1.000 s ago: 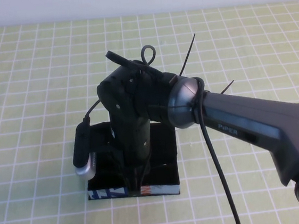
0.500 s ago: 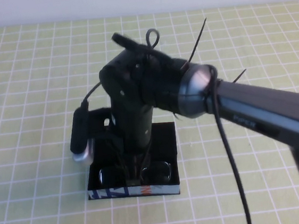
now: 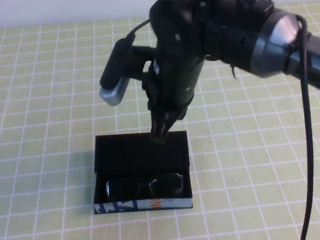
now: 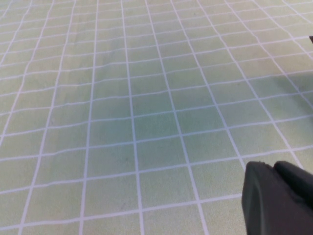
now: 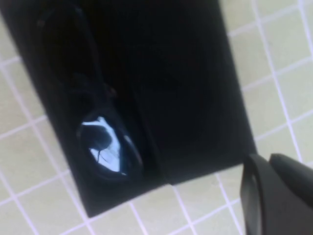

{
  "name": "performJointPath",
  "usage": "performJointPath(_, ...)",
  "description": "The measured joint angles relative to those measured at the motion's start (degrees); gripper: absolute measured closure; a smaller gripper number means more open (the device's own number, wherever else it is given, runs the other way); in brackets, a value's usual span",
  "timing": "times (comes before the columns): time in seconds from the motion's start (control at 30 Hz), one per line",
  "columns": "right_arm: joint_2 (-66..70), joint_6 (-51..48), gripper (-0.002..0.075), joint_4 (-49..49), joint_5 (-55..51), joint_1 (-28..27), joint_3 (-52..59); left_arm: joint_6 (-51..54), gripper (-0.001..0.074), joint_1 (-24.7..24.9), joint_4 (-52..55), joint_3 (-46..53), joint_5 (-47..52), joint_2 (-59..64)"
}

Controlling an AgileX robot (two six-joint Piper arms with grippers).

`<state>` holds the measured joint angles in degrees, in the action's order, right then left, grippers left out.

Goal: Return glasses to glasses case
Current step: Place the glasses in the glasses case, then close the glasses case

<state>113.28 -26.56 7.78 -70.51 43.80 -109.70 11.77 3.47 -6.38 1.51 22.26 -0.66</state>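
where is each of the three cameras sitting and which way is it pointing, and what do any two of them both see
High view: raised on the robot's side, angled down at the checked tablecloth; shows the right arm, its shut right gripper above the open glasses case, the glasses inside.
Left wrist view: on the left arm, facing bare cloth; only a dark part of the left gripper shows at the edge.
Right wrist view: on the right arm, looking down into the case; a fingertip at the corner.
Shared: high and right wrist views both show case and glasses.

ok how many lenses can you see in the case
2, side by side in the glasses lying in the glasses case, along its patterned near side; shut right pincer hangs above.
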Motion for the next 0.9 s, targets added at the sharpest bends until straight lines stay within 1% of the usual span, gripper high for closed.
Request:
performJointPath(0.2,0.0,-0.1,0.0736,-5.7,-0.1,-5.3,0.0,0.0,0.0737,0.0,0.0,0.0,0.0,0.0)
performJointPath(0.47,0.0,-1.8,0.0737,-19.9,-0.2,-13.1,0.0,0.2,0.0737,0.0,0.1,0.0,-0.4,0.0)
performJointPath(0.53,0.0,-2.2,0.0737,-22.9,-0.2,-14.9,0.0,-0.4,0.0737,0.0,-1.1,0.0,-3.8,0.0)
performJointPath(0.6,0.0,-2.4,0.0737,-24.8,-0.2,-16.2,0.0,-2.1,0.0737,0.0,-3.8,0.0,-9.2,0.0)
performJointPath(0.73,0.0,-2.5,0.0737,-26.8,-0.2,-17.4,0.0,-6.8,0.0737,0.0,-8.3,0.0,-17.4,0.0)
performJointPath(0.9,0.0,-2.3,0.0737,-28.1,-0.2,-17.5,0.0,-9.9,0.0737,0.0,-10.1,0.0,-20.7,0.0)
